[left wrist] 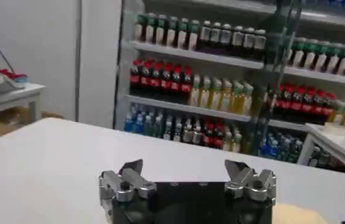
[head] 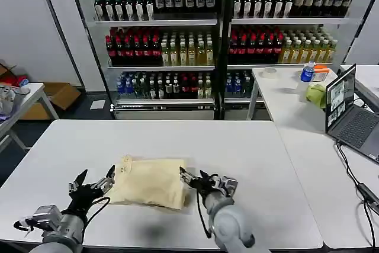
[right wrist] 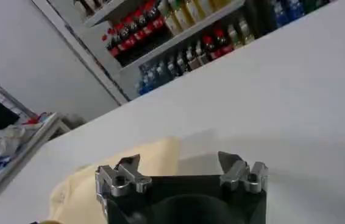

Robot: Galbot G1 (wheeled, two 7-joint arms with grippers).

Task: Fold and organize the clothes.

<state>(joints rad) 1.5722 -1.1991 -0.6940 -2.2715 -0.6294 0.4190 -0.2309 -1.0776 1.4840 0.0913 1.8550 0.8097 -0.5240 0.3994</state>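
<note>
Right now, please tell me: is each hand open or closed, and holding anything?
Left hand: open, holding nothing, beside the garment.
Right hand: open, holding nothing, at the garment's other edge.

A white table (head: 249, 146) carries the folded clothes (head: 151, 182) (cream-yellow) near its front edge.

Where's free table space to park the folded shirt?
Bare table behind the shirt up to the far edge, and right of the right gripper. Crowded at the near edge: left gripper and right gripper flank the shirt, jaws open.
</note>
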